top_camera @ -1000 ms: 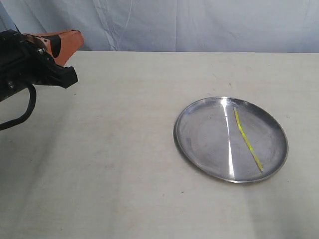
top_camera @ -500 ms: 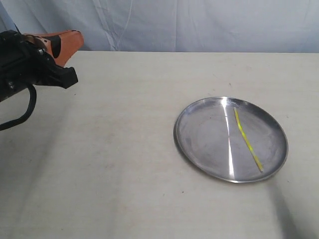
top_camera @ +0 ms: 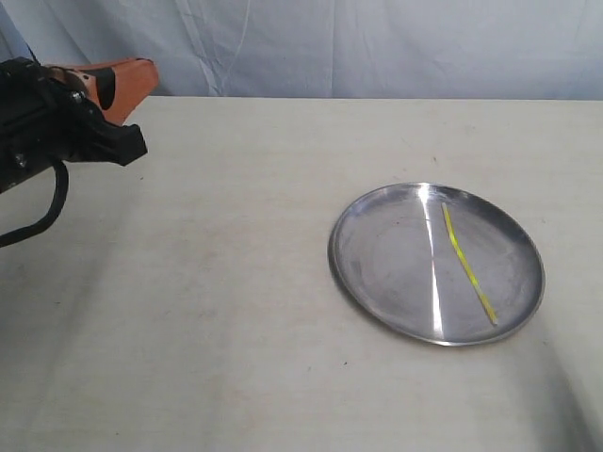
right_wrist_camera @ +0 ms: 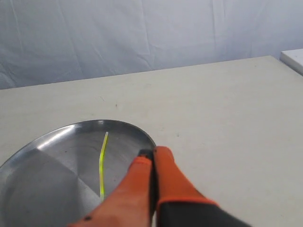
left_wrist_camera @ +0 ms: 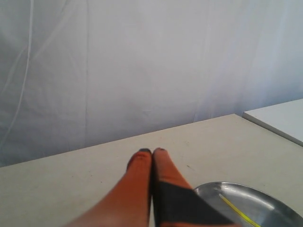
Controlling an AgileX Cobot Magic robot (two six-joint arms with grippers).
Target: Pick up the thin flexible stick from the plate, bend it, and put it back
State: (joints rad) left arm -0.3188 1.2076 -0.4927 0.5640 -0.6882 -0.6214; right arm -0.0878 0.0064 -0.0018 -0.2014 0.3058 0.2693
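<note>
The plate [top_camera: 386,254], a shiny silver dish, lies on the right half of the table. On its right part rests the thin flexible stick [top_camera: 466,264], a yellow strand running lengthwise. My left gripper [top_camera: 141,73] hovers far off at the table's back left, orange fingers pressed together and empty. Its wrist view shows the shut left gripper [left_wrist_camera: 152,151] with the plate [left_wrist_camera: 270,205] and stick [left_wrist_camera: 236,211] beyond. My right gripper [right_wrist_camera: 154,152] is shut and empty, held up in front of the plate [right_wrist_camera: 47,175]. The exterior view does not show the right gripper.
A pale blue cloth backdrop [top_camera: 377,47] hangs behind the beige table [top_camera: 236,282]. A white glare streak [top_camera: 434,282] crosses the plate. A white surface edge [left_wrist_camera: 279,118] lies past the table's far corner.
A dark shadow at the table's front right corner has drifted right. The left arm, plate and stick have not moved.
</note>
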